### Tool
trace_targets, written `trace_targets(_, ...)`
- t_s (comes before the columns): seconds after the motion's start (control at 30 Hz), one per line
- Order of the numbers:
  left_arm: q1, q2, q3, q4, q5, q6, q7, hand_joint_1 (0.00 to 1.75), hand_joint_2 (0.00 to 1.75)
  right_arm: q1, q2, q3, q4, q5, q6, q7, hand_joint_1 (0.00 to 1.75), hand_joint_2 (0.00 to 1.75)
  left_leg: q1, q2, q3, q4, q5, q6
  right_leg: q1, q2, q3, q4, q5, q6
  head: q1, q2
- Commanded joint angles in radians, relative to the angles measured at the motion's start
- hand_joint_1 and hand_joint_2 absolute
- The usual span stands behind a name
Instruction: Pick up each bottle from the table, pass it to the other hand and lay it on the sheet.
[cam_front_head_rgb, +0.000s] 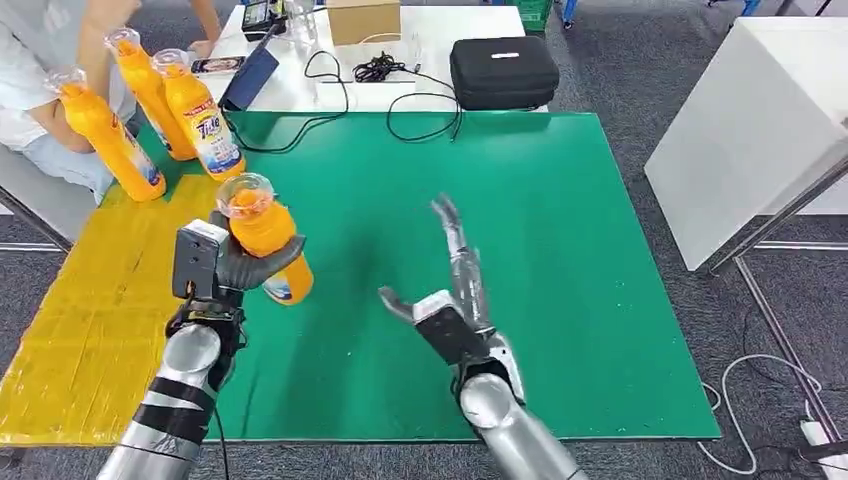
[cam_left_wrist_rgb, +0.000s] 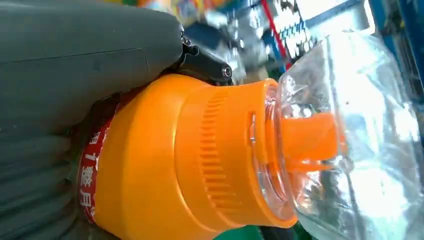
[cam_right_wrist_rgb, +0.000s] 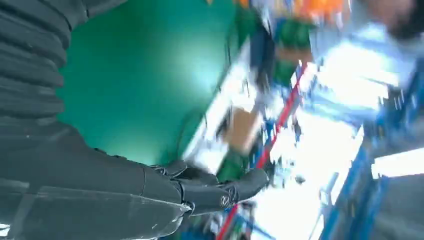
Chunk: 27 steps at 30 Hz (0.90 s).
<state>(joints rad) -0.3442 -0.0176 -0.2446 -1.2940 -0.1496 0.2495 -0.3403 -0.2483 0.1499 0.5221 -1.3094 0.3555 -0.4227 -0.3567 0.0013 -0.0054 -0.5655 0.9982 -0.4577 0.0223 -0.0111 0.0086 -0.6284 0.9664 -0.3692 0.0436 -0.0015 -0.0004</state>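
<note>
A: Head view, items?
B: Left hand (cam_front_head_rgb: 245, 265) grips orange bottle (cam_front_head_rgb: 265, 235) above green sheet (cam_front_head_rgb: 560, 240); right hand (cam_front_head_rgb: 450, 290) spread, empty.
A: Left wrist view?
B: Bottle's clear cap (cam_left_wrist_rgb: 350, 135), thumb alongside.
A: Right wrist view?
B: Fingers (cam_right_wrist_rgb: 215, 192) extended, holding nothing.

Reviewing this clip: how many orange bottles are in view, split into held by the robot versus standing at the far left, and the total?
Held by the left hand: 1 orange bottle
Standing at the far left, by the person: 3 orange bottles
Held by the right hand: 0
Total: 4 orange bottles
</note>
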Motion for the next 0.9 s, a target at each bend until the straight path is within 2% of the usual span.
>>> trace_targets(0.03,-0.097,0.122,-0.005,0.095,-0.646,0.214,0.128,1.75,1.75,0.143,-0.105,-0.170,-0.365,-0.065,0.090,-0.005,0.00,1.75,0.001,-0.005,0.002,0.001,-0.001,-0.001,0.001,-0.006,0.003,0.001,-0.003,-0.001,0.000,0.000)
trace_targets(0.13,-0.157,0.183,-0.047,0.201,-0.936,0.200,0.228,1.75,1.75,0.150,-0.123,-0.161,-0.362,-0.086,0.163,0.007,0.00,1.75,0.001,-0.003,0.006,0.001,-0.003,-0.002,0.002,-0.003,0.007,0.001,-0.004,-0.002,0.000,0.000)
trace_targets(0.3,-0.260,0.228,-0.113,0.459,-1.227,0.201,0.294,1.75,1.75,0.134,-0.134,-0.162,-0.318,-0.121,0.232,0.012,0.00,1.75,0.001,-0.002,0.005,-0.001,0.000,-0.001,0.001,-0.003,0.005,0.000,-0.001,-0.002,0.000,0.000)
trace_targets(0.57,-0.271,0.224,-0.114,0.489,-1.223,0.220,0.287,1.75,1.75,0.133,-0.133,-0.164,-0.317,-0.123,0.234,0.010,0.00,1.75,0.001,0.000,0.005,0.000,-0.001,-0.002,0.001,-0.002,0.005,0.001,-0.002,-0.001,0.000,0.000)
trace_targets(0.63,-0.298,0.242,-0.152,0.562,-1.274,0.161,0.287,1.75,1.75,0.129,-0.136,-0.165,-0.309,-0.134,0.248,0.011,0.00,1.75,0.001,0.001,0.003,0.000,0.000,-0.002,0.001,0.000,0.002,0.001,-0.001,-0.001,0.000,0.000)
trace_targets(0.67,-0.310,0.245,-0.158,0.603,-1.279,0.167,0.281,1.75,1.75,0.126,-0.136,-0.166,-0.302,-0.138,0.252,0.012,0.00,1.75,0.001,0.000,0.006,0.000,-0.002,-0.002,0.002,-0.001,0.006,0.001,-0.002,-0.001,0.000,0.000)
trace_targets(0.73,-0.342,0.250,-0.178,0.714,-1.307,0.169,0.277,1.75,1.75,0.123,-0.139,-0.163,-0.291,-0.139,0.259,0.009,0.00,1.75,0.000,0.001,0.003,-0.001,0.000,-0.002,0.000,0.000,0.002,0.000,-0.001,-0.001,0.000,0.000)
trace_targets(0.9,-0.349,0.233,-0.149,0.850,-1.259,0.160,0.227,1.75,1.75,0.125,-0.137,-0.155,-0.278,-0.138,0.260,0.011,0.00,1.75,0.001,0.001,0.005,-0.001,0.000,-0.002,0.001,0.000,0.004,0.000,-0.001,-0.002,0.000,0.000)
